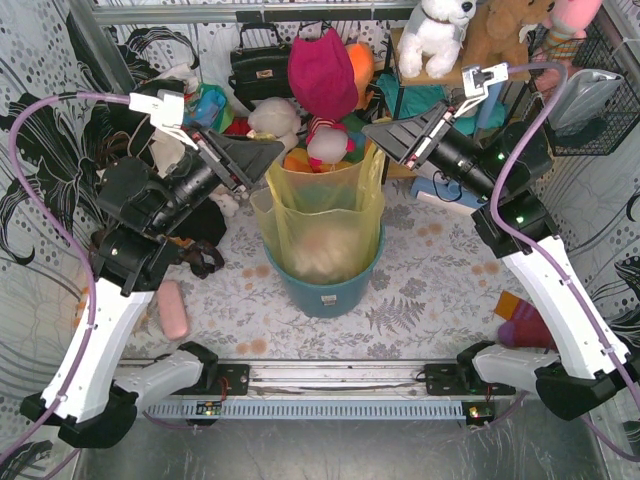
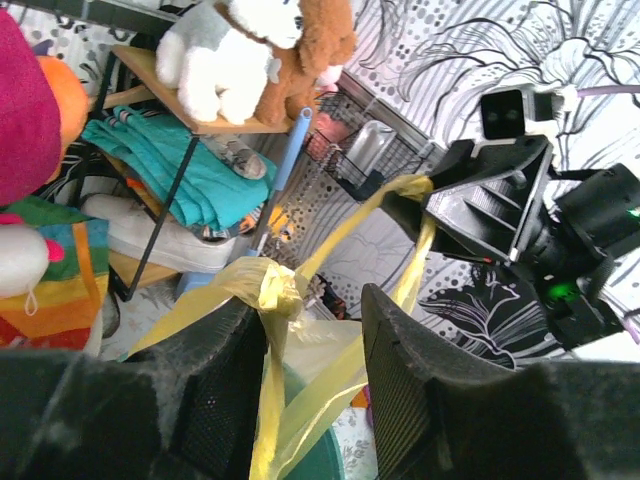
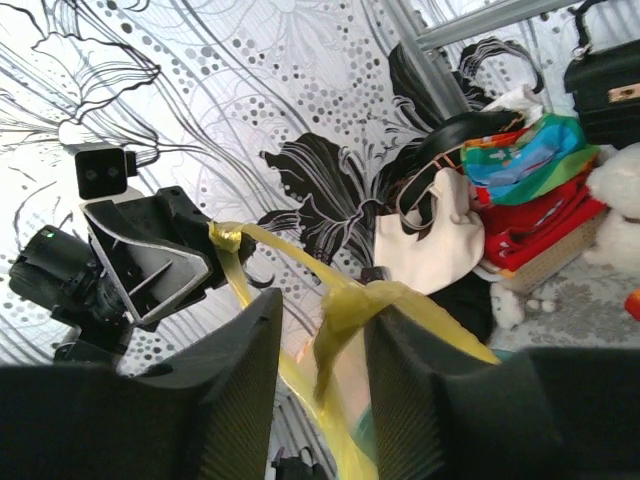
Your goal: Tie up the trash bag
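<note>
Two half-open claws, left gripper (image 2: 310, 310) / right gripper (image 3: 322, 310) | thin yellow-green plastic trash bag (image 1: 322, 215) ears slack between jaws, mid-frame | likely spread to cinch.

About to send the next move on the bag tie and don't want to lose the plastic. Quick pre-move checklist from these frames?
1. Trash bag seated in teal bin: ok.
2. Left claw released: ok, open, yellow strand loose in its gap.
3. Right claw released: ok, open, plastic passing through its gap.
4. Strand runs claw to claw: ok.
5. Knot formed: cannot tell; there is a twisted bunch at the left claw.
6. Bag mouth closed: not ok, looks open from above.
</note>
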Robot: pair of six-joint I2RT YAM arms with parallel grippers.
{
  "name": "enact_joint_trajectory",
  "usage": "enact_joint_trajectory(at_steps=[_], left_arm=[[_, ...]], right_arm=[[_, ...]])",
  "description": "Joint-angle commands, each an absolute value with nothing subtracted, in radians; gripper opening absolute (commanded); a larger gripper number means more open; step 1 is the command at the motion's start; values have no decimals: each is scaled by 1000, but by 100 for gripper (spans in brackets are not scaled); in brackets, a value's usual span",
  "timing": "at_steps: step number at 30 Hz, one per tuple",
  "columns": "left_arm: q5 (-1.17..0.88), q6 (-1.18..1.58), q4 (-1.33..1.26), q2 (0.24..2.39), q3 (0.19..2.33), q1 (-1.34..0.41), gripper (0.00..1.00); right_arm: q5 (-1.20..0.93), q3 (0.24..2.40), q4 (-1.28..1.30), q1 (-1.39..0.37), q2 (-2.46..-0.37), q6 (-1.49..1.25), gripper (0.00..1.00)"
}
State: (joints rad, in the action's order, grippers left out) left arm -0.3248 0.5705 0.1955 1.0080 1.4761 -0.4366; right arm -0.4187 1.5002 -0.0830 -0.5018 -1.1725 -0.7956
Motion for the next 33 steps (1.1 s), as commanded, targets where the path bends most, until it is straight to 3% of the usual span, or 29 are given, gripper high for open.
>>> enact_joint_trajectory(at_steps=[1,4,7,13,21,22,26,31,33], left_arm=[[-247,526,230,1029,1527,-434,48],[-273,526,217,1042,1540,-434,28],[-308,525,214,1081,1608,-434,2],[-362,498,220,1155,1802,-434,0],[-353,491,228,1141,1694,-434,0],[-347,495,228,1133,1668,-433,3],[-298,502,233,1084,1590,-433,30],[-278,508,261,1023,1573,-433,51],[-274,512,287,1000,1577,-433,57]], right_arm=[[-351,1552,-36,-503,-1162,-760,30],[-327,1557,-21,-503,-1155,-743,1],[-338,1611,-21,-505,-1175,-739,0],[-370,1792,0,-535,-1229,-700,0],[-346,1610,-35,-568,-1156,-732,0],[-344,1578,-39,-569,-1148,-738,0],[-341,1513,-40,-569,-1122,-735,0],[-323,1547,31,-569,-1117,-690,34],[-307,1574,93,-569,-1118,-666,42]])
